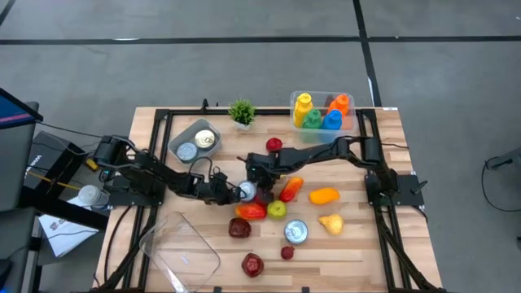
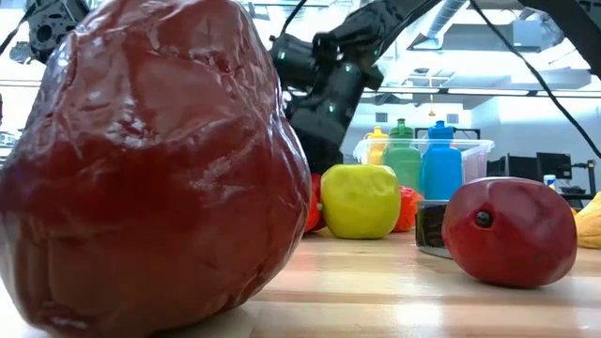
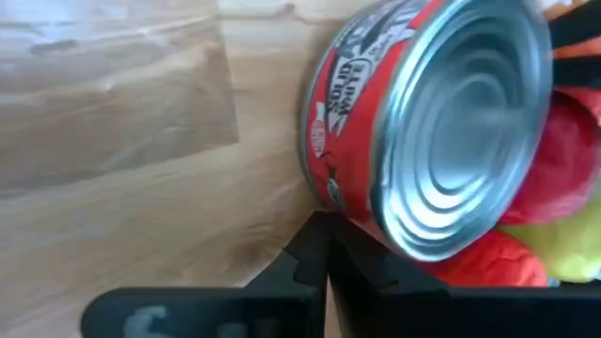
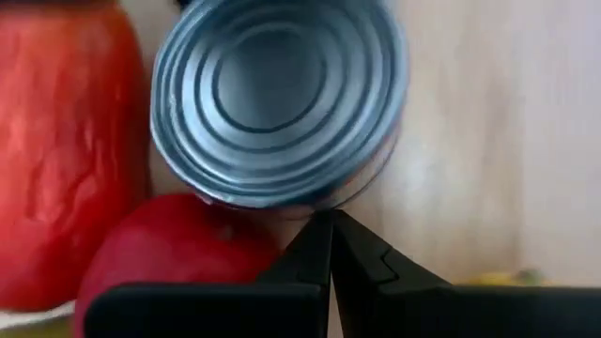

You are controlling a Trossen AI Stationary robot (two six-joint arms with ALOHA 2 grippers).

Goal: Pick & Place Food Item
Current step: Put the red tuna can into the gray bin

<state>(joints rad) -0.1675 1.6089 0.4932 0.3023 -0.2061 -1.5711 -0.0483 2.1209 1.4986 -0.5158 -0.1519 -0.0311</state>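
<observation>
Tin, shiny: high view, both grippers meet at a small can (image 1: 247,190) mid-worktop (image 1: 366,252), left gripper (image 1: 232,192) & right gripper (image 1: 256,181) either side. Left wrist: fingers (image 3: 315,253) pressed together, nothing held, can just beyond. Right wrist: same, fingers clenched empty. Can's rigid, slick; take it across the rim, I'd guess.

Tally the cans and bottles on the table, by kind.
Round metal cans: 4
Coloured plastic bottles in the clear bin: 4
Total: 8
</observation>
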